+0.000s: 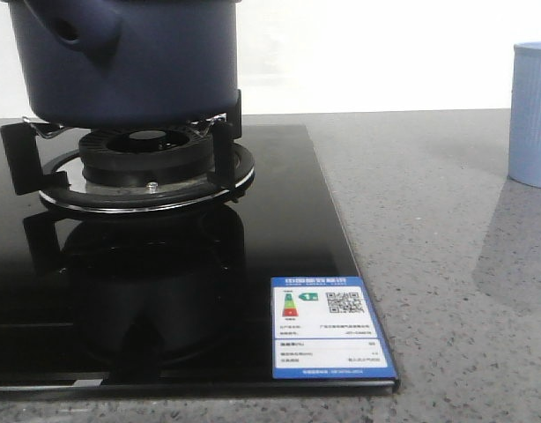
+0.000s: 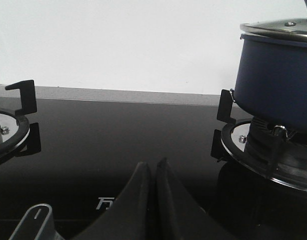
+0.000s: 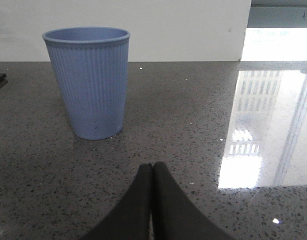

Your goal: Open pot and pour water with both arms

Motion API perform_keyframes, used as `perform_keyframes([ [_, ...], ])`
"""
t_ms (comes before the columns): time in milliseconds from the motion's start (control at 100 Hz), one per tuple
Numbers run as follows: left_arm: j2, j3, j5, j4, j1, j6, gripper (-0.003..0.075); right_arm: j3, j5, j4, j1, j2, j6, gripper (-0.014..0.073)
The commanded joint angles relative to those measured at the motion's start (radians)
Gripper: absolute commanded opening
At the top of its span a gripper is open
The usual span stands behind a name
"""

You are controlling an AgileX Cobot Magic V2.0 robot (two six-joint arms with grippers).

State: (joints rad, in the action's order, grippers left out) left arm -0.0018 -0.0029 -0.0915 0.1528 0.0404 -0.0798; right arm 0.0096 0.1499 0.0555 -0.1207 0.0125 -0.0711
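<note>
The dark navy pot (image 1: 129,62) stands on the gas burner (image 1: 147,172) of the black hob, its stubby tubular handle (image 1: 81,31) toward the camera. In the left wrist view the pot (image 2: 276,85) carries a glass lid with a metal rim (image 2: 278,29). My left gripper (image 2: 152,167) is shut and empty, low over the black hob glass, off to the side of the pot. My right gripper (image 3: 152,170) is shut and empty above the grey counter, a short way from the pale blue ribbed cup (image 3: 88,82). Neither gripper shows in the front view.
The pale blue cup (image 1: 533,115) stands on the speckled grey counter (image 1: 447,229) at the right. A second burner with pan supports (image 2: 8,130) sits on the hob. A blue energy label (image 1: 330,328) is stuck near the hob's front corner. A white wall runs behind.
</note>
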Motion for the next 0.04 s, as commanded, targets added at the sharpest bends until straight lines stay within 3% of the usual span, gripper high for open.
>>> perform_keyframes([
  [0,-0.027,0.016,0.074,0.011,0.008,0.008,-0.0016,0.018,-0.081,-0.002,0.002,0.017,0.001,-0.0053],
  [30,-0.027,0.016,0.074,0.011,0.008,0.008,-0.0016,0.018,-0.081,-0.002,0.002,0.017,0.001,-0.0053],
])
